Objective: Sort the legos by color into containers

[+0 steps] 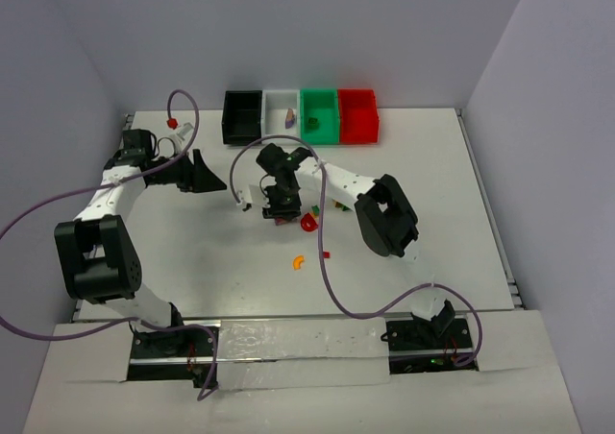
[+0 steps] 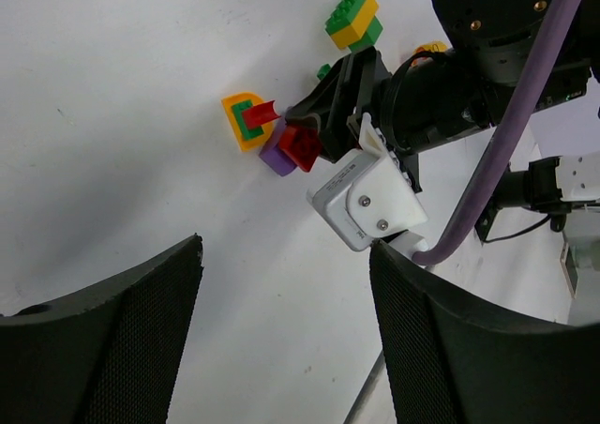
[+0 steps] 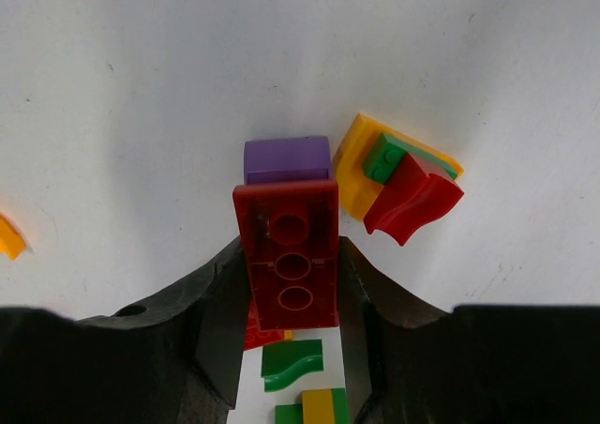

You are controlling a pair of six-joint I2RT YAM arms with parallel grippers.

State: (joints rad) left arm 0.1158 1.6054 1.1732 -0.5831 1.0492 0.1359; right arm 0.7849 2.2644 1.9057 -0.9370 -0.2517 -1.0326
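Right end effector [image 3: 291,250]: clenched on the red brick [image 3: 289,274], one finger against each long side, the brick's hollow underside facing the wrist camera.

Purple brick [image 3: 286,159]: touching the red brick's far end, just past the fingertips.

Yellow-green-red stack [image 3: 398,175]: ahead and to the right of the tips, lying on the bench [image 3: 112,86].

Green curved piece [image 3: 291,365]: behind the tips.

Left end effector [image 2: 286,255]: released, jaws wide, nothing between them, pointed at the same cluster but apart from it.

Row of containers [image 1: 320,136]: far beyond both end effectors.
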